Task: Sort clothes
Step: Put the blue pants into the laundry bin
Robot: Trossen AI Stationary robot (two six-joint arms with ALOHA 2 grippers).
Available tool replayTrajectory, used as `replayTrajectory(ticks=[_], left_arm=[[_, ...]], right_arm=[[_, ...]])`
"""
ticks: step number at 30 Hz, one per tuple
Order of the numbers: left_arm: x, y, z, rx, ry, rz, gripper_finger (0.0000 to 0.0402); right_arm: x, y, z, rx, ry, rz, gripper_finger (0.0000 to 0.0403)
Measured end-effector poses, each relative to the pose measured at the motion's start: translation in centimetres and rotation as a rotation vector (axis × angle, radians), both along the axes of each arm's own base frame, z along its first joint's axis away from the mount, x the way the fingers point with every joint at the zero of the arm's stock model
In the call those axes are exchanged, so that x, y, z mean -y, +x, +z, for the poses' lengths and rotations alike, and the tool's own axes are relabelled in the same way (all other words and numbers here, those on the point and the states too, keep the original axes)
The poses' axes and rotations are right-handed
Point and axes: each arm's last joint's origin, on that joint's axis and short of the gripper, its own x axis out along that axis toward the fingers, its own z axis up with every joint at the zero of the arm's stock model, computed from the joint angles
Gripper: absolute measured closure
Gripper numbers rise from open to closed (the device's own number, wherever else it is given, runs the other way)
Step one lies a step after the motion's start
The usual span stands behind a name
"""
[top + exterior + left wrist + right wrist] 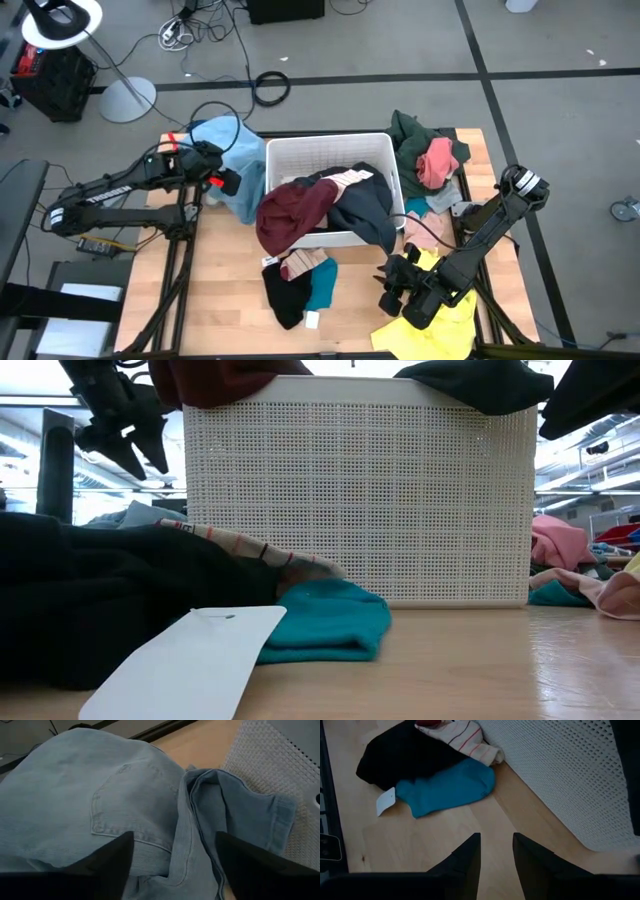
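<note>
your left gripper [172, 865] hangs over the light blue jeans [232, 160] beside the bin's left wall, fingers spread wide with nothing between them; that looks like a drop spot for denim. your right gripper [496, 855] hovers above bare table [445, 840] near the bin's front right corner, fingers a little apart and empty, pointed toward the teal piece [447, 787] and the black one [395, 755], probably lining up a pick. the white bin [300, 160] holds a maroon garment [295, 212] and a dark one [365, 208], both spilling over its front rim. pink [437, 162] and dark green [415, 130] clothes lie right of the bin, yellow cloth [440, 322] under your right arm.
</note>
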Motion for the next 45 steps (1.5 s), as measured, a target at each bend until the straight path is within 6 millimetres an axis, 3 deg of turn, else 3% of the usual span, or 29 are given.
replayTrajectory(ticks=[4, 8, 12, 17, 24, 29, 32, 34, 40, 45], left_arm=[[0.0, 0.0, 0.0, -0.024, 0.018, -0.032, 0.0068], [0.0, 0.1, -0.2, -0.022, 0.018, -0.027, 0.0056], [0.3, 0.5, -2.2, -0.043, -0.075, -0.164, 0.0057], [0.2, 0.8, -4.6, -0.189, -0.101, -0.244, 0.0063], [-2.1, 2.5, -6.2, -0.348, -0.029, -0.175, 0.0071], [-4.2, 3.5, -8.3, -0.454, -0.103, -0.13, 0.0084], [-5.2, 3.8, -9.7, -0.501, -0.172, -0.098, 0.0119], [-5.9, 4.0, -10.5, -0.524, -0.206, -0.066, 0.0167], [-6.7, 3.9, -11.2, -0.563, -0.23, -0.049, 0.0372], [-6.1, 3.1, -9.2, -0.558, -0.223, -0.045, 0.0382]], right_arm=[[0.0, 0.0, 0.0, -0.001, 0.0, 0.0, 0.0289], [0.0, 0.0, 0.0, -0.001, 0.0, 0.0, 0.0289], [0.0, 0.0, 0.0, -0.001, 0.0, 0.0, 0.0289], [0.0, 0.0, 0.0, -0.001, 0.0, 0.001, 0.0289], [0.1, 0.1, 0.0, -0.001, 0.0, -0.002, 0.0289], [0.1, 0.1, 0.0, -0.001, -0.001, -0.004, 0.0289], [0.1, 0.1, 0.0, -0.002, -0.004, -0.002, 0.0289], [0.1, 0.1, 0.0, -0.003, -0.006, 0.001, 0.0289], [0.1, 0.1, 0.0, -0.002, -0.003, 0.001, 0.0289], [0.1, 0.1, 0.0, -0.002, -0.003, 0.001, 0.0289]])
